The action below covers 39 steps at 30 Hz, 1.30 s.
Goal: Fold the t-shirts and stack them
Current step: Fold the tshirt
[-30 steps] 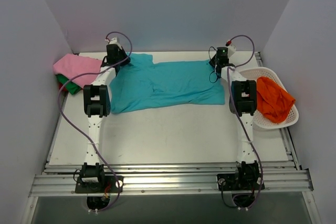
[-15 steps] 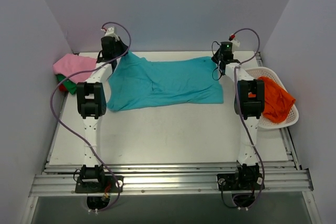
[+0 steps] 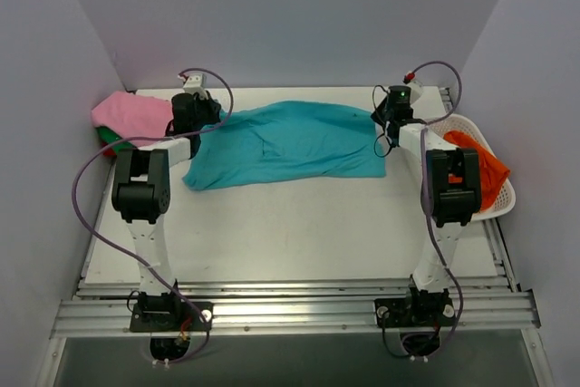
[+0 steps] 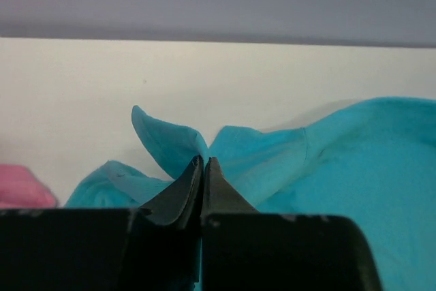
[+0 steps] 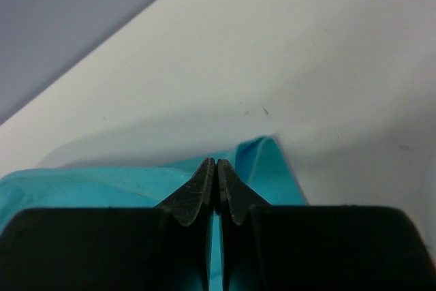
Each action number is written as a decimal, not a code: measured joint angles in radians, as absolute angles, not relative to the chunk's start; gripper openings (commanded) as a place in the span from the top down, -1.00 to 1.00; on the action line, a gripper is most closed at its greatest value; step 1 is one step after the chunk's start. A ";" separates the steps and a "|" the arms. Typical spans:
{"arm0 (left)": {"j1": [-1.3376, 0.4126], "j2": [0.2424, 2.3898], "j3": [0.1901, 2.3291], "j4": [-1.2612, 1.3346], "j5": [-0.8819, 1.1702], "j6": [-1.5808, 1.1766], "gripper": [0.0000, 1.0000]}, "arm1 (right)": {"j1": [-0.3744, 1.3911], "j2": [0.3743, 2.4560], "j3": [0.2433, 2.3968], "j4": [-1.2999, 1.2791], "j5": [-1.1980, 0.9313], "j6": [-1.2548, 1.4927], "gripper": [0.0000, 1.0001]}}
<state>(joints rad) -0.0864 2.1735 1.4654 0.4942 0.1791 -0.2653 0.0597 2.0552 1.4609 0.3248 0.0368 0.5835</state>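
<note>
from above, the teal t-shirt (image 3: pixel 290 140) lies spread across the far half of the table (image 3: pixel 290 233), its far edge raised between my two claws. my left gripper (image 3: pixel 201 117) pinches the far left corner, just beside the pink t-shirt (image 3: pixel 131 111), which sits on a green t-shirt (image 3: pixel 112 139). my right gripper (image 3: pixel 391 117) pinches the far right corner, near the white basket (image 3: pixel 497 198) holding the orange t-shirt (image 3: pixel 473 168). i judge this to be the first fold.

on my left wrist, the jaws are pressed together on a peak of teal cloth, with the rest of the shirt draping away to the right.

on my right wrist, the jaws are likewise clamped on a teal hem, with bare table beyond.

the next move calls for both grippers to open here at the far side of the table and let the held edge go.
</note>
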 measured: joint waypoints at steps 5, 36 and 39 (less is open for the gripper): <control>-0.109 2.024 1.186 0.642 0.155 -0.193 0.95 | 0.060 1.930 1.262 0.337 0.052 0.596 1.00; -0.237 1.538 1.036 0.237 -0.454 -0.227 -0.88 | 0.070 1.778 1.077 0.216 0.266 0.727 -0.85; -0.247 1.533 1.064 0.198 -0.430 -0.336 -0.88 | 0.083 1.779 1.111 0.220 0.244 0.714 -0.82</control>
